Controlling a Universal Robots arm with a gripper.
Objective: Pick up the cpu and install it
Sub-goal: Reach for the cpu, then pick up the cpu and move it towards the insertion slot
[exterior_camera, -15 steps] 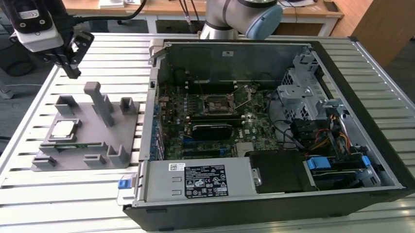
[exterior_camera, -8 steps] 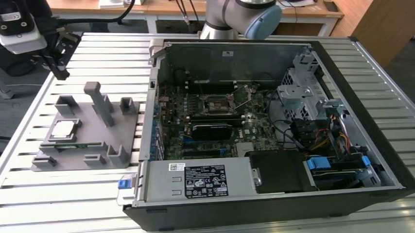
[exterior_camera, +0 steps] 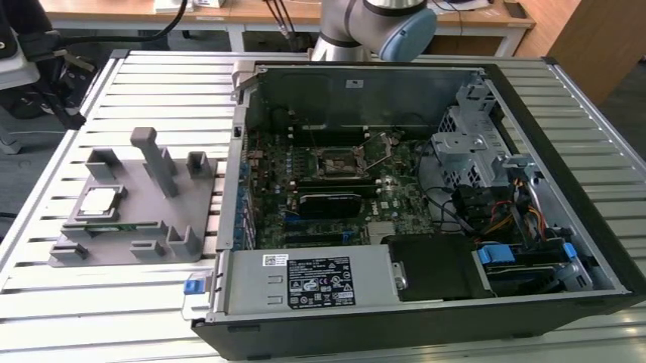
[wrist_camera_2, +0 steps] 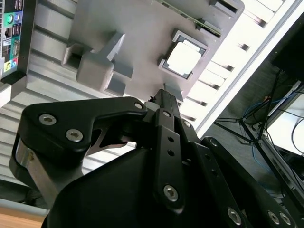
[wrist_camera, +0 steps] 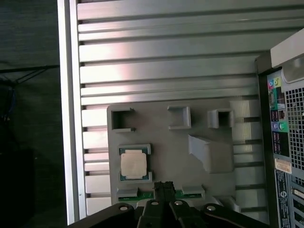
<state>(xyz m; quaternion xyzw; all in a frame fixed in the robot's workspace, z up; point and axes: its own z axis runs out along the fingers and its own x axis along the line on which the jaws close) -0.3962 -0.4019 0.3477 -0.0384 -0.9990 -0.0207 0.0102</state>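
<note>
- Presently I am reading the gripper [wrist_camera: 164, 186] as closed, its fingertips drawn together and carrying nothing; in both wrist views it is hanging above one edge of the grey fixture [wrist_camera: 166, 147], not touching it.
- Just beside that tip, the cpu [wrist_camera: 133, 165] is lying flat, pale metal top upward, in a shallow framed recess of the fixture. I am judging that the frame is there to hold the chip square and at a known place for a grasp from above.
- Beyond the fixture, the slatted metal table [exterior_camera: 151, 91] is carrying the open computer case [exterior_camera: 565, 151], which is lying on its side so that the motherboard is facing upward.
- Near the middle of that board, the socket [exterior_camera: 338, 160] is sitting well apart from the cpu, so installation is not yet begun.
</note>
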